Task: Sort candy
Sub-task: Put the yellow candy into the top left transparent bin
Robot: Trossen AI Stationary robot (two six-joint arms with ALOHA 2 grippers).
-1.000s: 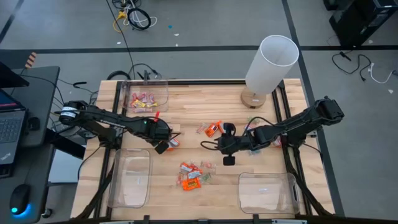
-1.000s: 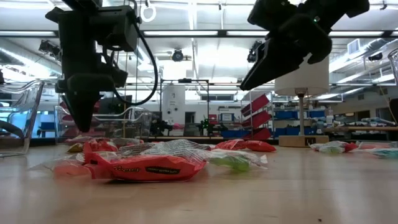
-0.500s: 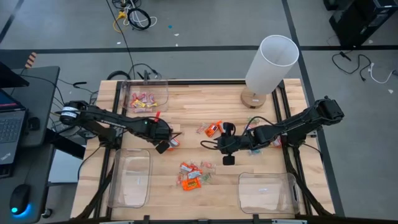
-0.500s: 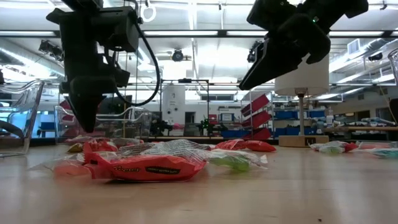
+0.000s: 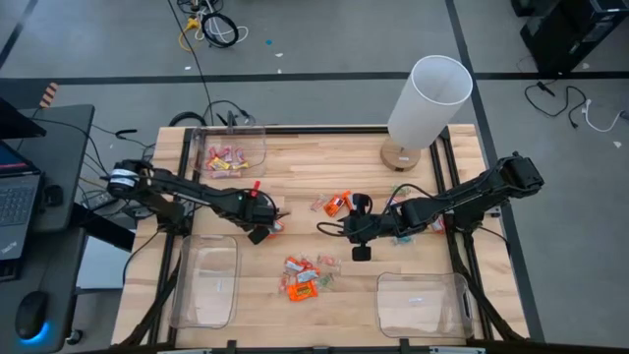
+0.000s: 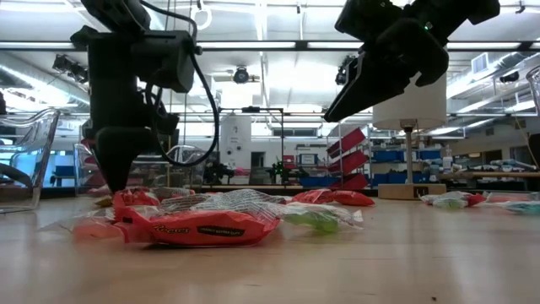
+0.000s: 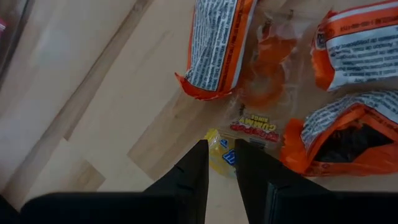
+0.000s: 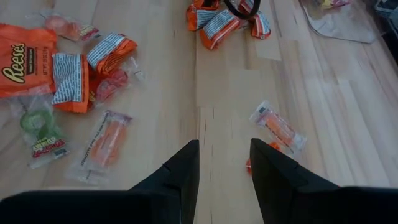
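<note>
env: robotics lab | evidence: floor cables (image 5: 211, 28), laptop (image 5: 18, 192), shelving w/ blue bins (image 6: 405, 156), strip lights (image 6: 278, 45)

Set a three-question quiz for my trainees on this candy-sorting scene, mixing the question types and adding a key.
1. True or false: the clear bin at the high view's top left holds pink candies.
2. Which gripper has open fingers with only bare tabletop between them? A: left. B: right.
3. Name the tall thing at the high view's top right.

Key
1. True.
2. B, the right gripper.
3. A white cylinder.
</note>
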